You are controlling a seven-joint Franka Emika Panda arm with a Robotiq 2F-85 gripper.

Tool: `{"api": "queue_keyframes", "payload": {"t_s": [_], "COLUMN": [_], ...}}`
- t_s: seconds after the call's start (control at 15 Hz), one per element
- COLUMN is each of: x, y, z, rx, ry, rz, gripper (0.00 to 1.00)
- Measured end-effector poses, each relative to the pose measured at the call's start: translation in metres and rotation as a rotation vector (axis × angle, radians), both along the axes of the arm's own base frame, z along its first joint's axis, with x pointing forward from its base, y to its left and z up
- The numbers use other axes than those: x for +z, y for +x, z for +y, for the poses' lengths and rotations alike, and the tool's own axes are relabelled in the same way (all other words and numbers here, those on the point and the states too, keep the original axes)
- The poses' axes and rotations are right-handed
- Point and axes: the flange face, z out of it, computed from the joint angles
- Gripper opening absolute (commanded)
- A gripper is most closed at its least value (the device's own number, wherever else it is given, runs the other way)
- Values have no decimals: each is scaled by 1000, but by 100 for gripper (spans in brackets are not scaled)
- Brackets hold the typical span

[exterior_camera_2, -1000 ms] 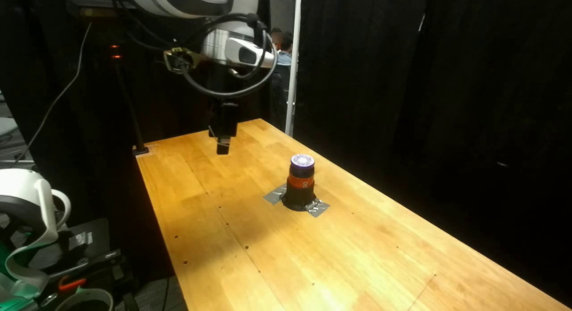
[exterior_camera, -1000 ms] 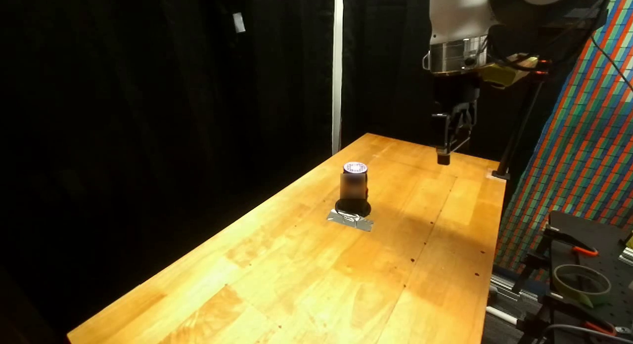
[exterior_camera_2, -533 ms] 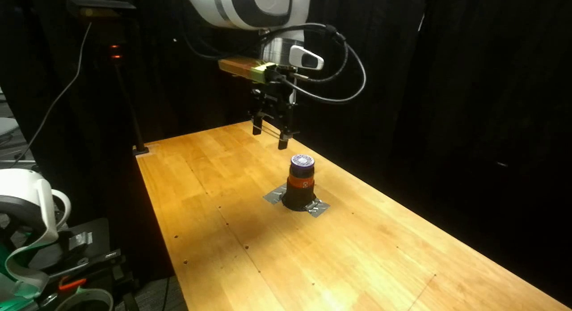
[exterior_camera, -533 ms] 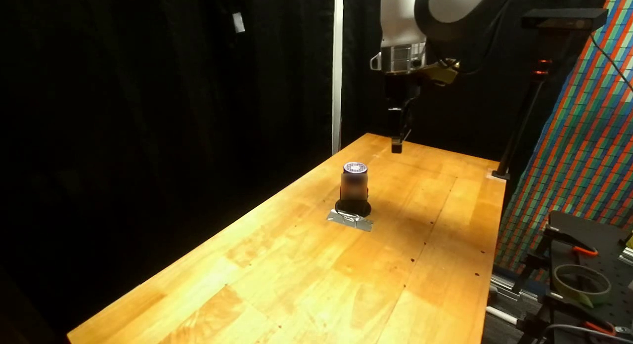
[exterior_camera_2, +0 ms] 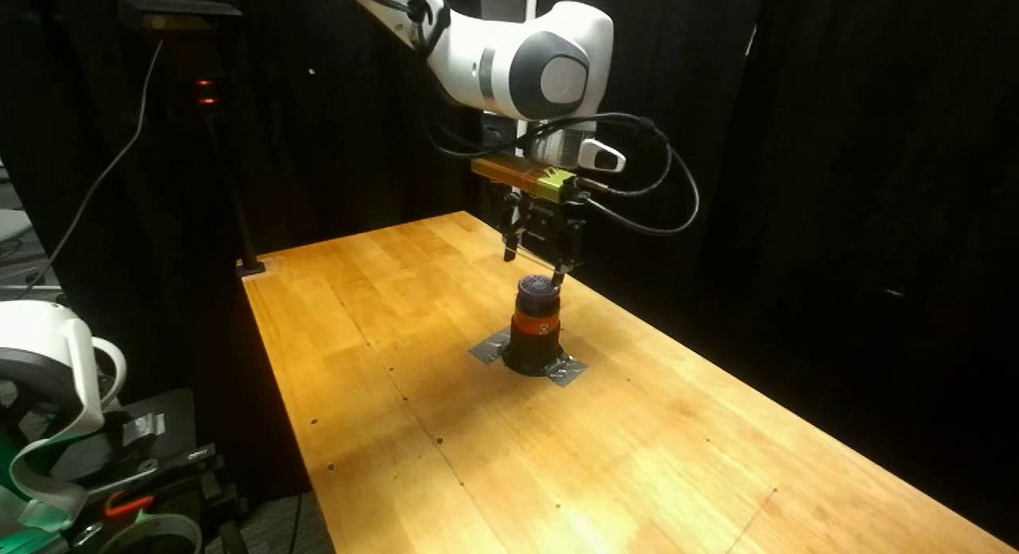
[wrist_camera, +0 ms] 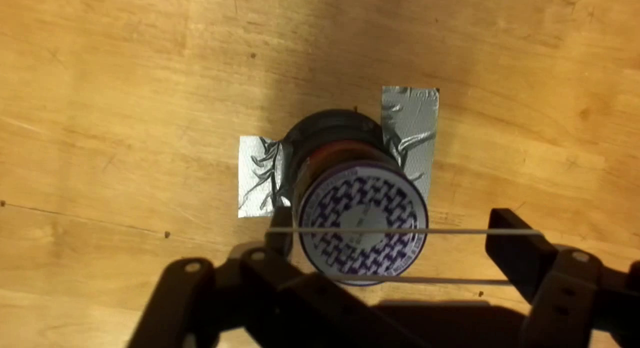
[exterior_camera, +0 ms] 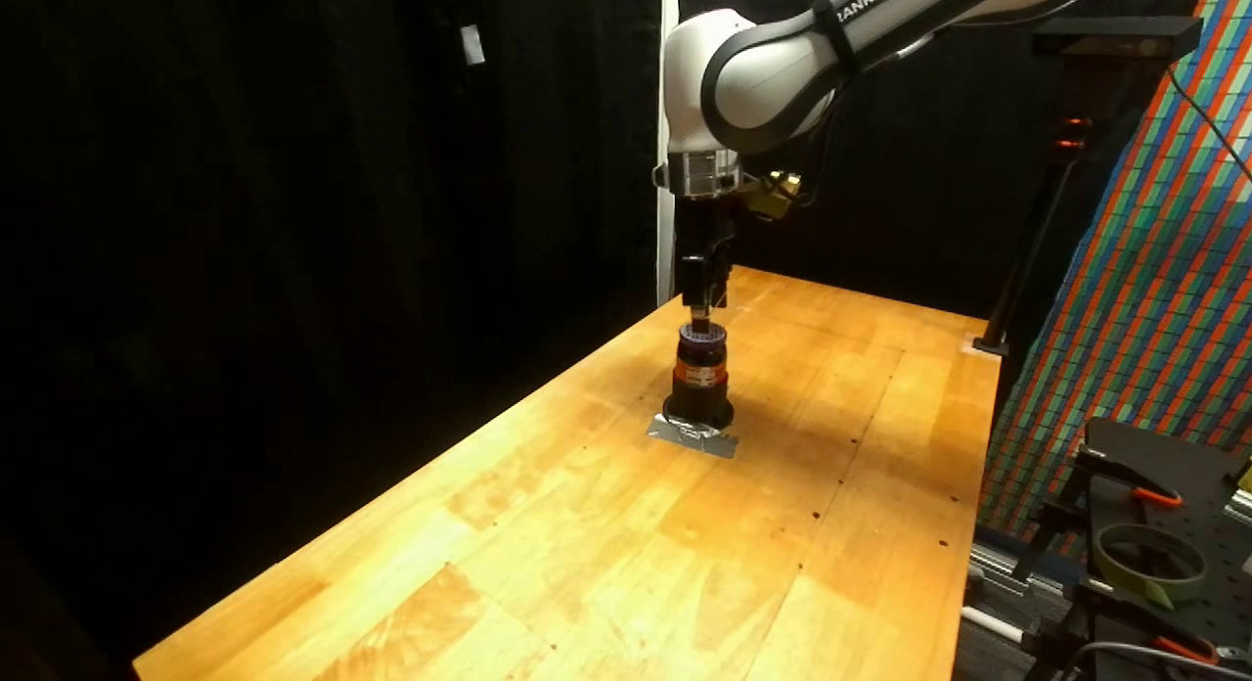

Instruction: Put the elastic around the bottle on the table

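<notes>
The dark bottle [exterior_camera_2: 537,301] with an orange band and a white-and-purple patterned lid stands upright in a black base on the wooden table [exterior_camera_2: 653,458]. It also shows in an exterior view [exterior_camera: 701,373], and its lid faces up in the wrist view [wrist_camera: 362,213]. My gripper [exterior_camera_2: 534,266] is open just above the bottle. A thin pale elastic [wrist_camera: 460,231] is stretched around its two spread fingers as two strands. In the wrist view, the gripper [wrist_camera: 395,231] has one finger close beside the lid and the other apart from it. Both strands cross over the lid.
Grey tape strips [wrist_camera: 411,123] fix the base to the table. A post with a camera [exterior_camera_2: 231,180] stands at a far table corner. A black side cart [exterior_camera: 1164,505] with a tape roll [exterior_camera: 1151,562] stands beside the table. Black curtains [exterior_camera_2: 796,180] hang around.
My gripper has swung across the table towards the bottle and turned, then come down to just over the lid. The elastic stays stretched on the fingers. The bottle has not moved.
</notes>
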Motion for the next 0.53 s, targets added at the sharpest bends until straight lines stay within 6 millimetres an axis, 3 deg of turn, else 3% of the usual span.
{"api": "queue_keyframes", "payload": {"t_s": [0.27, 0.53], "x": [-10, -20], "y": [30, 45], "z": [1, 2], "rx": [1, -3], "ry": [12, 12], "rz": [-13, 22], "gripper": [100, 100]}}
